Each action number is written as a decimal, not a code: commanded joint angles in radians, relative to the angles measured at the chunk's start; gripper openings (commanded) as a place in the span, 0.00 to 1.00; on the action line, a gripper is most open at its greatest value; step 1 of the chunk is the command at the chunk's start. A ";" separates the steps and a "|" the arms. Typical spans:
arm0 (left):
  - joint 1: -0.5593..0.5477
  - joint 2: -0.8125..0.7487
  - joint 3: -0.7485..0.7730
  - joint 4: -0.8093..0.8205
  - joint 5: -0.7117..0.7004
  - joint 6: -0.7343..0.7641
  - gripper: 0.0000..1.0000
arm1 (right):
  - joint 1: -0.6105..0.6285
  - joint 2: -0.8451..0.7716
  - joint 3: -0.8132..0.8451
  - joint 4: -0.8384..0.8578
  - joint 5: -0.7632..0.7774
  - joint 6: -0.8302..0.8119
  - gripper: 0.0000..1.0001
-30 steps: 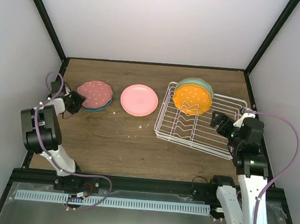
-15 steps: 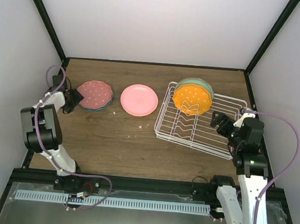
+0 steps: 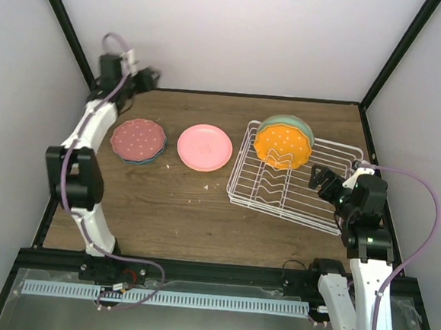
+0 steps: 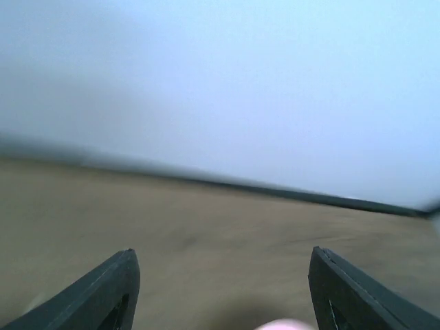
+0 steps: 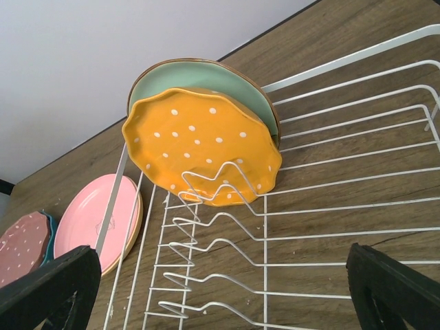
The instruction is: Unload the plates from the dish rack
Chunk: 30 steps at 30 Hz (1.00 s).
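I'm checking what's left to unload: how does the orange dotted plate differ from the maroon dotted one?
Pose: the orange plate stands on edge, while the maroon plate lies flat.
Place: the orange plate sits in the dish rack in front of a mint green plate, while the maroon plate is out on the table, stacked on a teal plate.
Colour: orange against dark red.
Both have white dots and wavy rims.

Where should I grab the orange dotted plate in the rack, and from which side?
Probably the top rim of the orange plate, from above: it stands on edge in the rack, wire dividers cross its lower part, and the green plate sits close behind.
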 commanded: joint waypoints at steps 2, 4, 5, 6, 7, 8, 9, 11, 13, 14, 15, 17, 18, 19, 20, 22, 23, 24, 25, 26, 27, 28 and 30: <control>-0.301 0.194 0.404 0.034 0.451 0.441 0.69 | 0.009 -0.002 0.020 0.016 0.000 -0.006 1.00; -0.430 0.250 0.536 -0.117 0.425 0.715 0.69 | 0.010 -0.009 0.028 0.003 0.007 -0.008 1.00; -0.487 0.268 0.565 -0.164 0.397 0.838 0.69 | 0.009 -0.014 0.033 -0.007 0.012 -0.009 1.00; -0.540 0.278 0.568 -0.183 0.362 0.918 0.69 | 0.009 -0.022 0.036 -0.017 0.018 -0.008 1.00; -0.579 0.283 0.552 -0.170 0.333 0.957 0.67 | 0.009 -0.032 0.040 -0.026 0.025 -0.007 1.00; -0.619 0.288 0.533 -0.145 0.315 0.966 0.66 | 0.009 -0.042 0.046 -0.038 0.034 -0.008 1.00; -0.640 0.294 0.516 -0.111 0.303 0.958 0.66 | 0.009 -0.051 0.051 -0.050 0.043 -0.008 1.00; -0.668 0.304 0.488 -0.050 0.274 0.924 0.65 | 0.009 -0.068 0.064 -0.075 0.062 -0.007 1.00; -0.686 0.312 0.462 0.007 0.242 0.898 0.65 | 0.009 -0.083 0.077 -0.103 0.082 -0.010 1.00; -0.691 0.314 0.450 0.034 0.227 0.890 0.65 | 0.009 -0.090 0.082 -0.116 0.091 -0.012 1.00; -0.695 0.319 0.442 0.054 0.219 0.885 0.65 | 0.009 -0.096 0.087 -0.124 0.100 -0.013 1.00; -0.700 0.333 0.439 0.075 0.209 0.876 0.65 | 0.009 -0.106 0.091 -0.137 0.112 -0.017 1.00; -0.703 0.342 0.441 0.079 0.202 0.879 0.64 | 0.009 -0.109 0.092 -0.140 0.115 -0.018 1.00; -0.707 0.348 0.441 0.083 0.195 0.883 0.64 | 0.009 -0.109 0.094 -0.140 0.117 -0.019 1.00; -0.710 0.354 0.441 0.084 0.190 0.890 0.64 | 0.009 -0.107 0.096 -0.140 0.118 -0.020 1.00; -0.718 0.367 0.440 0.084 0.184 0.903 0.62 | 0.009 -0.100 0.097 -0.135 0.118 -0.021 1.00; -0.721 0.371 0.438 0.084 0.183 0.908 0.61 | 0.009 -0.095 0.098 -0.130 0.117 -0.023 1.00; -0.724 0.376 0.437 0.084 0.182 0.910 0.60 | 0.009 -0.090 0.098 -0.125 0.114 -0.024 1.00; -0.726 0.381 0.435 0.083 0.182 0.913 0.58 | 0.009 -0.086 0.098 -0.121 0.111 -0.024 1.00; -0.728 0.383 0.431 0.083 0.183 0.917 0.55 | 0.008 -0.083 0.097 -0.117 0.109 -0.025 1.00; -0.731 0.385 0.426 0.083 0.183 0.918 0.53 | 0.008 -0.079 0.097 -0.115 0.107 -0.025 1.00; -0.732 0.386 0.422 0.083 0.183 0.921 0.51 | 0.009 -0.078 0.095 -0.112 0.106 -0.023 1.00; -0.735 0.387 0.413 0.084 0.185 0.923 0.48 | 0.009 -0.078 0.094 -0.111 0.107 -0.023 1.00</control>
